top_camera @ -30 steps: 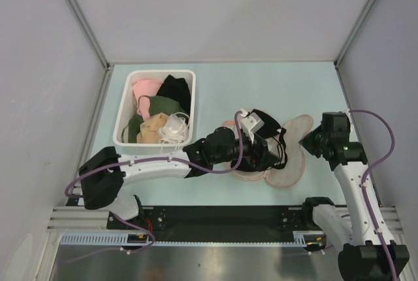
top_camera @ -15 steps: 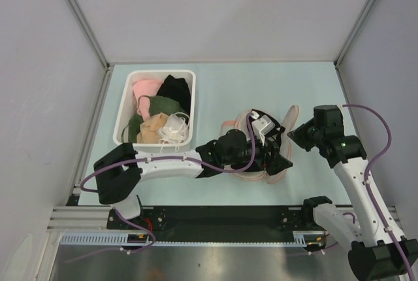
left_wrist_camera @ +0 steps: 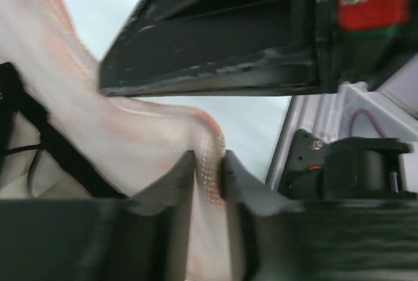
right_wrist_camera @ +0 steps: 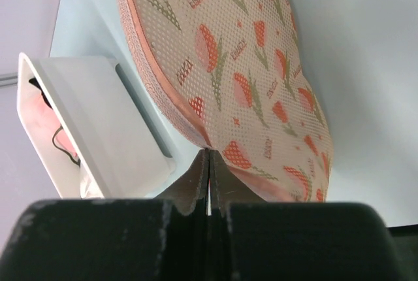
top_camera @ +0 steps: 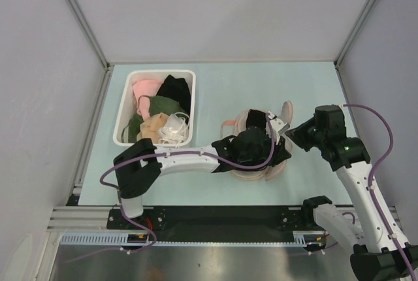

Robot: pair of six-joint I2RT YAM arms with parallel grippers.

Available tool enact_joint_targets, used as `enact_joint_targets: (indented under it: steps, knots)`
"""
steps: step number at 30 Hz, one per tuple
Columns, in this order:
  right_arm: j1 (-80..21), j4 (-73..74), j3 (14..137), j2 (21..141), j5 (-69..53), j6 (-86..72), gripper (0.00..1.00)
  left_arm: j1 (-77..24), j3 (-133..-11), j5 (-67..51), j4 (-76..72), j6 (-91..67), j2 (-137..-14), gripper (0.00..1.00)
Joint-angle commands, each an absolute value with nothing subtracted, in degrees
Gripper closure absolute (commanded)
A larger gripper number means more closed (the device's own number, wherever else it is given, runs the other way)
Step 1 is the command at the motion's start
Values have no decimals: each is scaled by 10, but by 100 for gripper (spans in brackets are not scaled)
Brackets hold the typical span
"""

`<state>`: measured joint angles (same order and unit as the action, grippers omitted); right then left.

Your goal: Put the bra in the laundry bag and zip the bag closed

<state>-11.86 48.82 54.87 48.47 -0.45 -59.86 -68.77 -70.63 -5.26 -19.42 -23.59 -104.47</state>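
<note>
The laundry bag (top_camera: 256, 175) lies at mid-table, its patterned lid (right_wrist_camera: 261, 65) raised on edge. My right gripper (top_camera: 292, 132) (right_wrist_camera: 209, 158) is shut on the lid's pink rim. My left gripper (top_camera: 277, 142) (left_wrist_camera: 209, 171) reaches over the bag from the left, and its fingers pinch the bag's mesh edge between them. The bra (left_wrist_camera: 39, 127) shows as black fabric and a strap inside the bag in the left wrist view. From above, my left gripper hides most of it.
A white plastic bin (top_camera: 123, 136) (right_wrist_camera: 98, 124) with pink, green, black and beige garments stands at the left. The right arm's dark gripper body (left_wrist_camera: 215, 39) hangs close over my left fingers. Grey walls enclose the table on three sides.
My right gripper swung the lid up and leftward over the bag. My left arm slid right across the bag, and its jaws went from wide open to closed on the bag's edge.
</note>
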Motion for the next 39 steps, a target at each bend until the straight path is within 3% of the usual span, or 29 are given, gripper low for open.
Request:
enact_joint_targets:
  steps: [1, 2, 3, 5, 7, 14, 24, 31, 39]
  knots:
    - [-123, 476, 575, 475, -12, -606, 100, -678, -735, 19, -128, -190, -1034, 81]
    - [-123, 473, 572, 476, -14, -604, 100, -672, -725, 23, -128, -192, -1015, 96]
    - [-123, 468, 567, 477, -15, -598, 100, -666, -715, 25, -129, -193, -1004, 99]
    - [-122, 463, 560, 480, -16, -592, 91, -648, -679, 22, -137, -192, -973, 100]
    - [-122, 453, 552, 480, -11, -576, 71, -625, -651, 11, -138, -194, -958, 100]
    - [-120, 426, 529, 488, -1, -493, 42, -566, -578, -12, -150, -210, -926, 100]
    - [-118, 329, 441, 542, -92, -418, 20, -520, -512, 24, -136, -222, -901, 100]
    - [-117, 158, 309, 531, -220, -438, 4, -488, -490, 36, -132, -236, -900, 100]
    - [-128, 5, 220, 581, -270, -461, 1, -466, -479, 41, -122, -243, -921, 100]
